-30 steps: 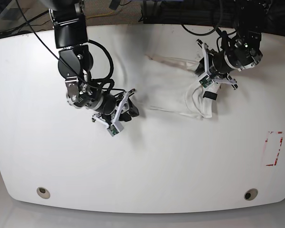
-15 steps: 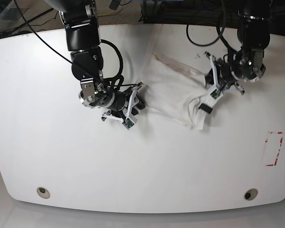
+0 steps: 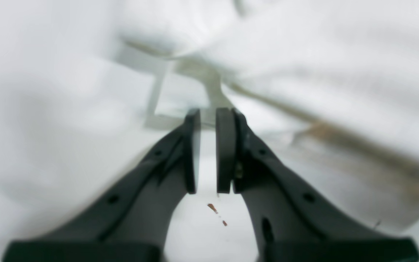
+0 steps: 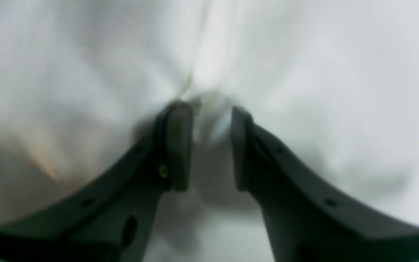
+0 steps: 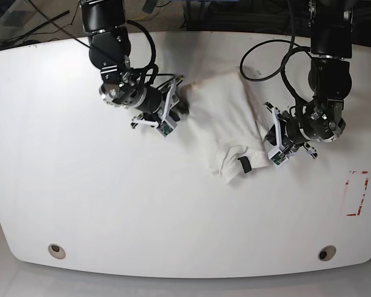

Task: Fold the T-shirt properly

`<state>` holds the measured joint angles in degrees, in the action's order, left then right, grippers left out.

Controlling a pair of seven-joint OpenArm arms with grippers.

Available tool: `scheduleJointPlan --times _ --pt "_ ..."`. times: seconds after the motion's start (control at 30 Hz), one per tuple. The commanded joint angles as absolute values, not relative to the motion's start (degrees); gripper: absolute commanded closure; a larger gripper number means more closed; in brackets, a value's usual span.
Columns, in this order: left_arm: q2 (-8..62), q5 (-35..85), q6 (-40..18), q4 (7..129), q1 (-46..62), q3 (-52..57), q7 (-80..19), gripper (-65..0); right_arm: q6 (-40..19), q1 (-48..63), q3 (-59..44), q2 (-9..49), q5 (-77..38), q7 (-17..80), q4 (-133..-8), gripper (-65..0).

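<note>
While bunched, T-shirt [image 5: 226,127] between left end effector [image 5: 258,159] and right end effector [image 5: 182,102]

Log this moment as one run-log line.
task: fold | T-shirt: bunched on table, unfolded | left tool: pinching shirt edge | right tool: gripping fabric

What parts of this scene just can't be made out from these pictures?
- T-shirt front print: not visible in any view; only plain white cloth shows.
- Left wrist view: blurred; whether the nearly closed left gripper pinches cloth is unclear.
- Right wrist view: blurred; the fabric bunched between the right gripper's jaws is shapeless.
- Base view: both arms' upper parts are cut off by the top edge.
- Base view: the small dark thing at the shirt's lower edge is too small to identify.
</note>
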<state>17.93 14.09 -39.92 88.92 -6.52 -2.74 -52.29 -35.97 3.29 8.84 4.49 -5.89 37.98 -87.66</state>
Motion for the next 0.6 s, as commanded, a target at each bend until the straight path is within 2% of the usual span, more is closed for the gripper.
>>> scheduleJointPlan --times 0.0,0.2,0.3,0.43,0.57 --pt "18.9 14.7 -40.0 93.2 -7.3 -2.3 -51.5 -6.8 -36.6 3.7 11.4 2.0 -6.0 41.3 -90.5 -17.4" --pt "21.1 14.7 -40.0 100.4 -6.3 -0.7 -57.2 -7.4 -36.5 4.4 14.3 -3.3 -5.8 42.2 -91.0 -17.4" --pt "18.8 14.8 -40.0 103.8 -5.8 2.6 -59.4 -13.9 -36.5 4.1 14.4 -5.2 -6.1 43.6 -91.1 -17.4" --pt "15.7 14.8 -40.0 104.6 -4.1 4.5 -59.4 -25.7 -36.6 2.8 14.1 -5.8 -6.1 45.0 -91.1 -17.4" --pt "12.4 14.8 -37.1 104.5 -2.9 4.5 -59.3 -31.0 -36.6 2.4 14.0 -4.0 -6.0 45.1 -92.7 -17.4"
